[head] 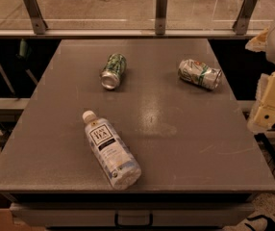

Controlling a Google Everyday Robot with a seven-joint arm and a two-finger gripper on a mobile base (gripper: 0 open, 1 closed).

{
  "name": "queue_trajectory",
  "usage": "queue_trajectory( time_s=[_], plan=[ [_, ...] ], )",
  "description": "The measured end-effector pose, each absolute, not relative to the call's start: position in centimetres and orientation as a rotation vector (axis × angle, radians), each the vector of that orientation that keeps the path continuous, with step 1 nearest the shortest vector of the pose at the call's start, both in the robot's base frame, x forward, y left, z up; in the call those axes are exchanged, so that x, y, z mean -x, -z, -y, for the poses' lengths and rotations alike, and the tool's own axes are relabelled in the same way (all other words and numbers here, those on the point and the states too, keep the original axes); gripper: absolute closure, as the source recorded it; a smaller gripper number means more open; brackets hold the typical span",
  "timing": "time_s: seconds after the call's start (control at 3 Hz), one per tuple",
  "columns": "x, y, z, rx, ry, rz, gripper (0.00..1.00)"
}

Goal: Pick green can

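Note:
The green can [113, 70] lies on its side on the grey table [176, 143], at the back left of middle. Its body has a dark green mottled print and its silver end faces the front. My gripper [268, 110] is at the right edge of the view, beyond the table's right side. It hangs pale and bulky off the arm, far from the green can and holding nothing that I can see.
A silver-white can with a green stripe [200, 74] lies on its side at the back right. A clear tea bottle with a white cap [111, 149] lies near the front left. A glass railing with metal posts [161, 11] runs behind the table.

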State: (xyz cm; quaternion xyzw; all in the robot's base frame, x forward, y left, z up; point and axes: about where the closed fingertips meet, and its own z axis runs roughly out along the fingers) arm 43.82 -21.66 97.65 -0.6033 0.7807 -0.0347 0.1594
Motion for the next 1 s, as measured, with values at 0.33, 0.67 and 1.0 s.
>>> queue_trajectory(
  time_s=[0.33,0.67,1.0],
  plan=[
    [-43.8,-97.7,21.7,1.724,0.099,-2.231,0.0],
    [-46.5,-97.2,18.7,1.821,0.089,-2.101,0.0],
    [-51.9,-96.0,11.4,2.042,0.059,-1.807,0.0]
  ],
)
